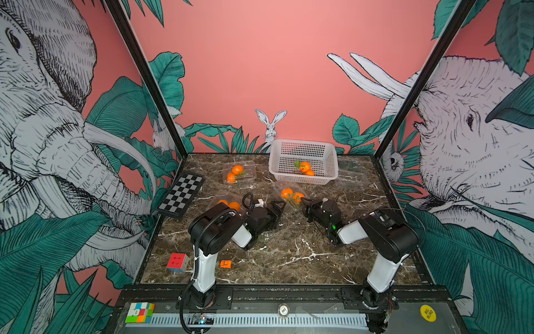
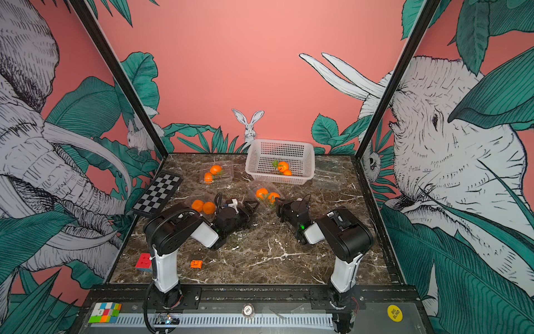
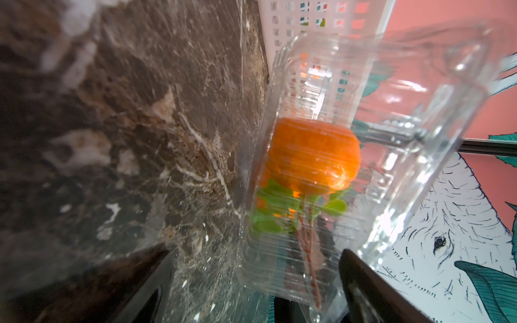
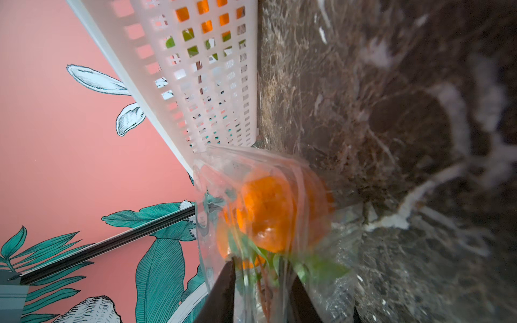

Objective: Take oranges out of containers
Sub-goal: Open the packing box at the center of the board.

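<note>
A clear container [image 1: 289,185] [image 2: 264,185] with two leafy oranges [image 1: 287,193] [image 2: 262,193] lies mid-table. My right gripper [image 1: 305,203] [image 4: 263,296] is part open around that container's near end [image 4: 330,265], an orange [image 4: 265,212] just beyond the fingertips. My left gripper [image 1: 279,206] [image 3: 251,288] stands open beside the same container [image 3: 405,139], whose end reaches between the jaws; its orange [image 3: 313,153] shows through the wall. Two more containers with oranges sit at the left [image 1: 215,199] and back left [image 1: 250,173]. An empty container [image 1: 351,173] lies at the back right.
A white perforated basket [image 1: 303,142] with two oranges [image 1: 304,166] stands at the back. A chessboard [image 1: 182,194] lies at the left edge. A Rubik's cube [image 1: 177,262] and a small orange block [image 1: 225,264] sit near the front left.
</note>
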Controlling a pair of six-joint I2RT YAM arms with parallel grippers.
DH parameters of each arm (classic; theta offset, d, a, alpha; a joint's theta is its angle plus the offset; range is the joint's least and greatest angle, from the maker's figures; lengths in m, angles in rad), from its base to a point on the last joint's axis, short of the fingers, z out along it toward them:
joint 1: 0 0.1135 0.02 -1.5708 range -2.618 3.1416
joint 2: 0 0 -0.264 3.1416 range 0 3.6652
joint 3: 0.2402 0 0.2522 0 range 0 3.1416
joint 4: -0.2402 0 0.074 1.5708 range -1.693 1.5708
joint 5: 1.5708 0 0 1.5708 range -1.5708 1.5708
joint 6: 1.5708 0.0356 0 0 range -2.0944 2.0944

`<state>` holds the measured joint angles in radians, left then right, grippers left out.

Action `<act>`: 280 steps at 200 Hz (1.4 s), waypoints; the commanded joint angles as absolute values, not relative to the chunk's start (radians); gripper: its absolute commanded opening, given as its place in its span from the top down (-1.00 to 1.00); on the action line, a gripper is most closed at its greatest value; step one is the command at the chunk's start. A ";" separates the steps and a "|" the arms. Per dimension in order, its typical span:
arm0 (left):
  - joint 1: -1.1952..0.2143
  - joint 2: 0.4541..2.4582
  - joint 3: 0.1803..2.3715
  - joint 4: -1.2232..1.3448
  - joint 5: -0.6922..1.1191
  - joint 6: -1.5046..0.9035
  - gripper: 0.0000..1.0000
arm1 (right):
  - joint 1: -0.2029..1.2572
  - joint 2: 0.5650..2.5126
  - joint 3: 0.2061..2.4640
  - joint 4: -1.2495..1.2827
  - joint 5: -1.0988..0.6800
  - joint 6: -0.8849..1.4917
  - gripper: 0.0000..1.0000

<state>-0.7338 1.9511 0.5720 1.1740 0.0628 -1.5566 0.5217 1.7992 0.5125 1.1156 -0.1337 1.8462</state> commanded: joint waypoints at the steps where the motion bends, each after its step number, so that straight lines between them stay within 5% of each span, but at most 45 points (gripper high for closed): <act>1: -0.744 1.970 0.545 1.126 0.057 -1.568 -0.89 | 0.534 1.807 0.520 1.117 -0.124 1.827 0.45; 280: -0.752 1.968 0.472 1.171 0.040 -1.569 -0.88 | 0.563 1.757 0.558 1.037 -0.063 1.842 0.50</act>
<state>-0.7448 1.9480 0.5068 1.2549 0.0513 -1.5566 0.5549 1.7458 0.5381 0.9894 -0.0811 1.8248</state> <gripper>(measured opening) 0.941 0.252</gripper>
